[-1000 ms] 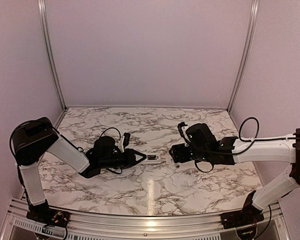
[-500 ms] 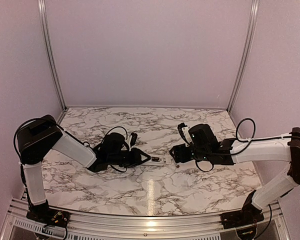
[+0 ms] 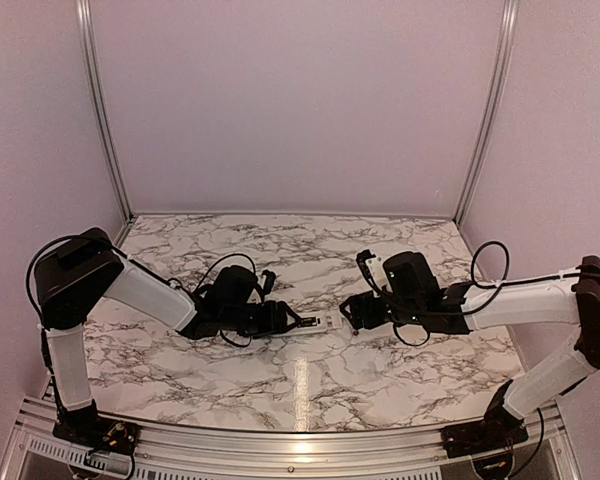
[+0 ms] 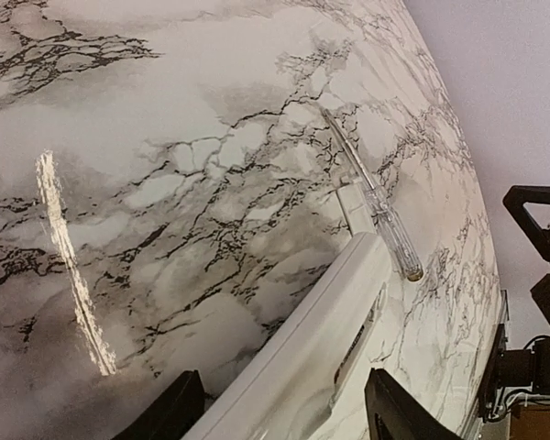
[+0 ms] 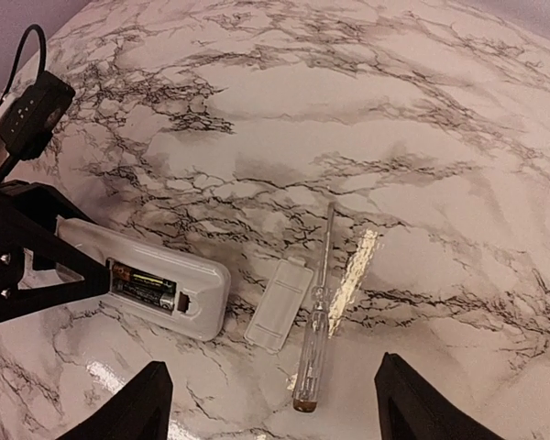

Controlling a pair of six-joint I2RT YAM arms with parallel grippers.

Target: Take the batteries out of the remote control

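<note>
- The marble tabletop runs off the edge of both wrist views, so you get only part of its edges there.
- Your left end effector shows only as two dark finger stubs in the left wrist view. They are spread and straddle the remote's left end, with a gap along one side.
- Your right end effector is spread wide, with nothing between its fingers.
- The remote control lies mid-tabletop between the two end effectors. It is white, its open recess faces up, and its left end is hidden by the left fingers.
- A clear-handled rod lies just right of it.
- A small white cover lies between the remote and the rod.
- The batteries sit side by side in the recess. They are dark, and their labels are too small to read.
</note>
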